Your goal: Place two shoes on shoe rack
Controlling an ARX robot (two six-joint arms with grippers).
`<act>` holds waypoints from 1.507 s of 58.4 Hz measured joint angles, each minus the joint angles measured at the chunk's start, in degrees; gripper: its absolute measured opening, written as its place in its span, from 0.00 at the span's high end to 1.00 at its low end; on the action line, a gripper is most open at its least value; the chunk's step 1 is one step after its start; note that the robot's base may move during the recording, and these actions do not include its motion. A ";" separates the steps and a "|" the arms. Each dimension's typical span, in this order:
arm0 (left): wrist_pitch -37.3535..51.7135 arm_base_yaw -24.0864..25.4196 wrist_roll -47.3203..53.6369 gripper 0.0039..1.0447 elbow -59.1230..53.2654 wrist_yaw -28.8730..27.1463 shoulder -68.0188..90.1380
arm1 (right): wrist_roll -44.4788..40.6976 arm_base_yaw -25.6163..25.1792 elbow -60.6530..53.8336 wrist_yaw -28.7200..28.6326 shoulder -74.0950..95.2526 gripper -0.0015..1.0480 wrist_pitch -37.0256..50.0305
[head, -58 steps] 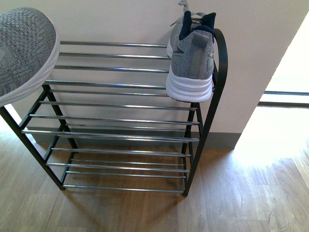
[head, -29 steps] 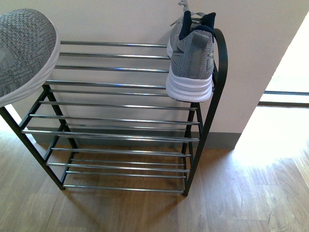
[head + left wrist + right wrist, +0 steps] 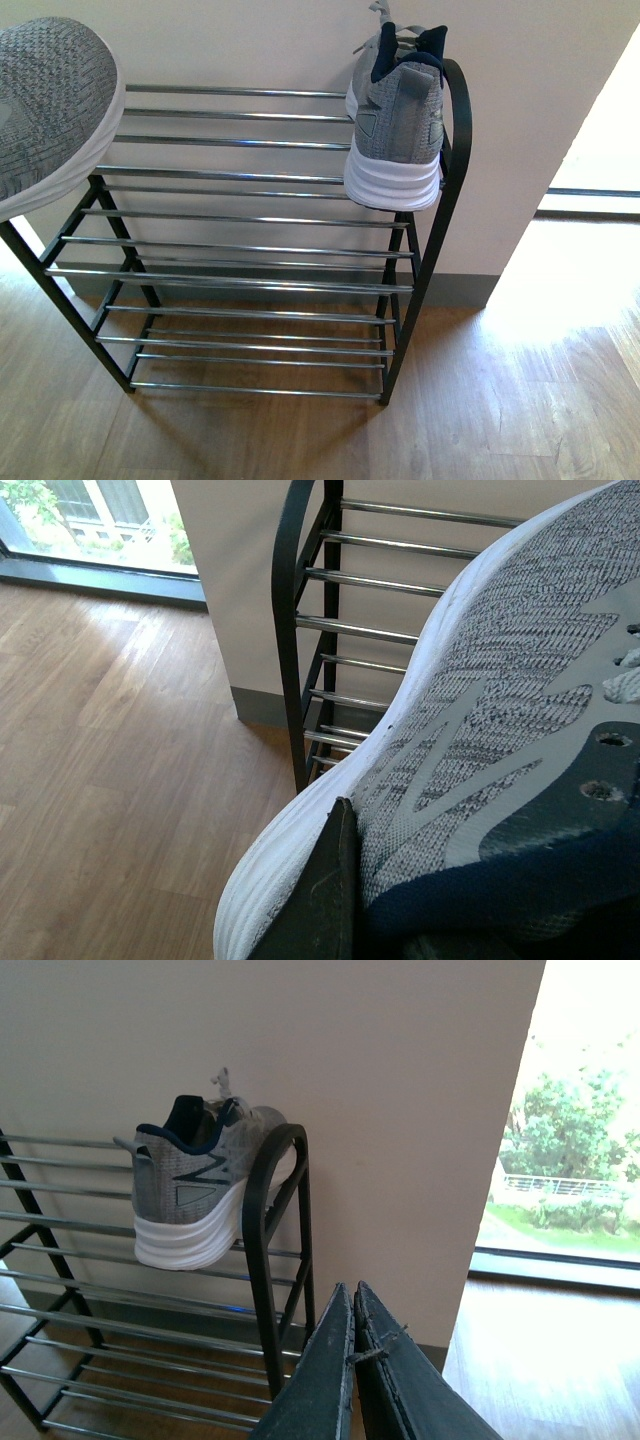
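One grey sneaker [image 3: 396, 118] rests on the top shelf of the shoe rack [image 3: 240, 175], at its right end, heel toward me; the right wrist view shows this sneaker [image 3: 195, 1200] too. The second grey sneaker [image 3: 50, 105] hangs in the air at the upper left of the front view, beside the rack's left end. My left gripper is shut on this sneaker [image 3: 500, 730] near its navy collar; one dark finger [image 3: 325, 900] presses against its side. My right gripper [image 3: 353, 1305] is shut on nothing, held off the rack's right frame [image 3: 270, 1250].
The rack stands against a cream wall [image 3: 250, 45] on a wooden floor [image 3: 480, 400]. Its lower shelves of chrome rods [image 3: 240, 285] hold nothing. A bright window [image 3: 580, 1130] lies to the right; another window [image 3: 90, 525] shows in the left wrist view.
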 joint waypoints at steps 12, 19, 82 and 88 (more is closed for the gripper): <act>0.00 0.00 0.00 0.99 0.00 -0.02 0.00 | 0.00 0.00 0.00 0.00 -2.56 0.99 -2.51; 0.00 0.00 0.00 0.99 0.00 0.00 0.00 | -0.02 0.00 0.02 -0.09 -7.58 0.99 -9.20; 0.00 -0.26 0.00 0.99 0.00 0.81 0.00 | -0.07 0.11 0.02 0.15 -13.42 0.09 -13.79; 0.00 -0.26 0.00 0.99 0.00 0.24 0.00 | -0.07 0.11 0.02 0.15 -13.42 0.09 -13.79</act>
